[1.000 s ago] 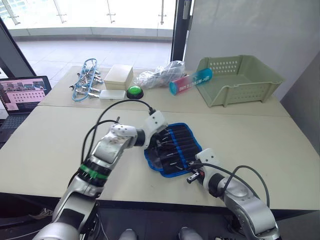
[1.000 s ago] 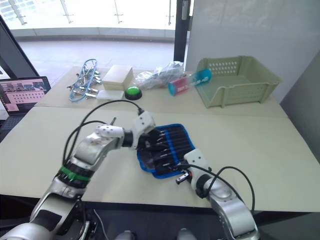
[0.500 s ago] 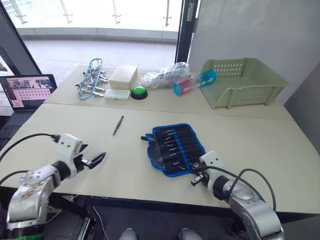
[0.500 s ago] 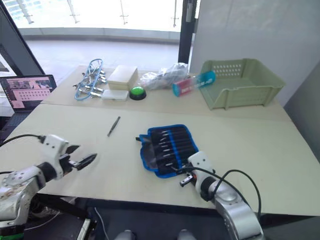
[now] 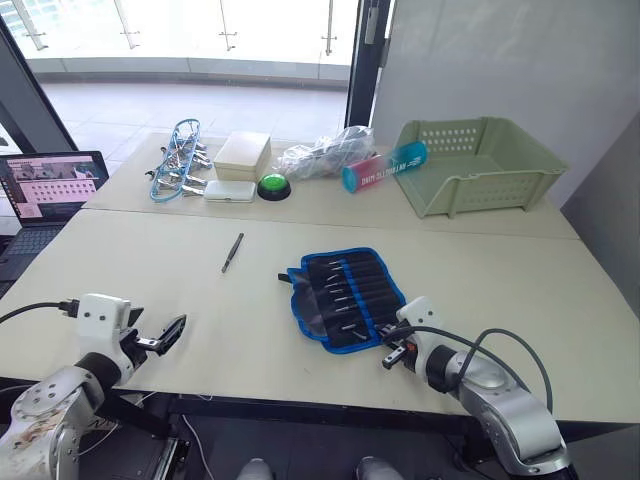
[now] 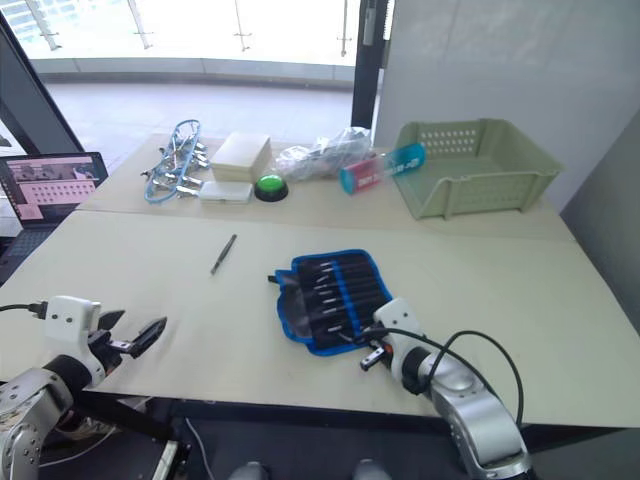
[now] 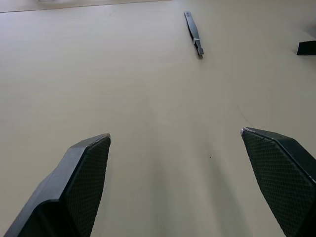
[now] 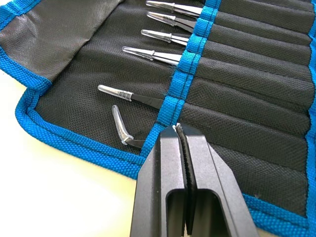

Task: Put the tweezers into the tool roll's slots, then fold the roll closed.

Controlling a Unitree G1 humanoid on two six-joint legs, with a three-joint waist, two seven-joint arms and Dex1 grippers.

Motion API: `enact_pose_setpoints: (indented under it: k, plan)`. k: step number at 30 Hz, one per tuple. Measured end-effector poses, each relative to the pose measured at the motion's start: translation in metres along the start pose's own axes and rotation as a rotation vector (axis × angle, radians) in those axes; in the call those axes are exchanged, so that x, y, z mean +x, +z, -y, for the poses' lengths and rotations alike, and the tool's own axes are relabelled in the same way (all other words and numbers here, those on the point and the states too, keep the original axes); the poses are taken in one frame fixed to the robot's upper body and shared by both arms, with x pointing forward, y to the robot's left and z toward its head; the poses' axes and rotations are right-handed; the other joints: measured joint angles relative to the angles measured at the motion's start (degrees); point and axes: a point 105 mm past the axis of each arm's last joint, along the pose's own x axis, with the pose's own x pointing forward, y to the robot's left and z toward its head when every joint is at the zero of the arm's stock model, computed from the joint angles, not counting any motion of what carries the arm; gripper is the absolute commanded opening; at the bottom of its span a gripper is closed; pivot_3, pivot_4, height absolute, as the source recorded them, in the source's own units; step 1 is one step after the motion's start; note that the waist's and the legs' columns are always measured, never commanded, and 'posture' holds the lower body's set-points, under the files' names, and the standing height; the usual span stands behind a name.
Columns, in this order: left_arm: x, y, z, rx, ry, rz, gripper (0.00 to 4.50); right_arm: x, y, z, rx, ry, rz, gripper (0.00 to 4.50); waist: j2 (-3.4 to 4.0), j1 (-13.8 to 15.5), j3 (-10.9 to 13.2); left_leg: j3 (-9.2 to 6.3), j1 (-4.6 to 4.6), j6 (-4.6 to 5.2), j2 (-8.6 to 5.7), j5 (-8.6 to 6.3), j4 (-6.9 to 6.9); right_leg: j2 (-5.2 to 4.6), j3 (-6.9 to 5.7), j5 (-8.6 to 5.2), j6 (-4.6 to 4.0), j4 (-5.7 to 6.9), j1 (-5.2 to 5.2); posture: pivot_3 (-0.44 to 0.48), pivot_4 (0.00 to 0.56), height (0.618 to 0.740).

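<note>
Over by the near worktop (image 5: 300, 215) edge, left gripper (image 5: 172, 334) is backing off the roll (image 5: 347, 298), jaws spread; right gripper (image 8: 179, 129) jaws pressed together; one tweezer (image 5: 233, 252) still loose.

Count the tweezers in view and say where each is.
7 tweezers. Six sit in the roll's slots, tips out; one lies loose on the table, left of the roll. Others may be hidden.

Can't see most of each tweezers (image 8: 148, 52) body, tucked inside the slots (image 8: 237, 74); laptop (image 5: 50, 190) cut off at left.
</note>
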Motion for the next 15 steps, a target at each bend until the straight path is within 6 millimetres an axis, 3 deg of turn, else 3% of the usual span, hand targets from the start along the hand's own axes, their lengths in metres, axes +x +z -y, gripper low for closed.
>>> enact_pose_setpoints:
  k: [4, 7, 11, 15]
  plan:
    - [0.023, 0.0, 0.001, -0.023, 0.011, -0.016, 4.48, 0.0, 0.0, -0.001, -0.002, 0.002, -0.003, 0.0, -0.01, -0.2, 0.0, 0.0, -0.01, 0.0, 0.0, 0.0, -0.01, 0.0, 0.0, 0.0, 0.0, -0.01, -0.01, 0.0, 0.15, 0.74]
    - [0.057, 0.006, -0.002, -0.055, 0.052, -0.016, 4.48, 0.0, -0.003, 0.002, 0.016, -0.031, -0.013, 0.0, -0.04, 0.2, 0.0, -0.05, -0.03, 0.01, -0.02, 0.01, 0.05, 0.01, -0.05, 0.01, 0.0, 0.03, 0.0, 0.0, 0.15, 0.74]
    - [0.092, 0.013, 0.011, -0.015, 0.01, -0.029, 4.48, 0.002, -0.003, -0.002, 0.033, -0.042, -0.015, 0.0, -0.08, -0.1, 0.0, -0.04, -0.01, 0.01, -0.05, 0.0, 0.0, -0.01, -0.05, 0.01, 0.01, 0.0, 0.03, 0.0, 0.15, 0.74]
    - [0.114, 0.012, 0.016, 0.008, -0.018, -0.043, 4.48, 0.003, 0.0, -0.001, 0.04, -0.062, -0.02, 0.0, -0.07, -0.1, -0.1, -0.04, 0.02, 0.01, -0.03, 0.0, -0.02, 0.01, -0.07, 0.01, 0.01, 0.02, 0.01, 0.0, 0.15, 0.74]
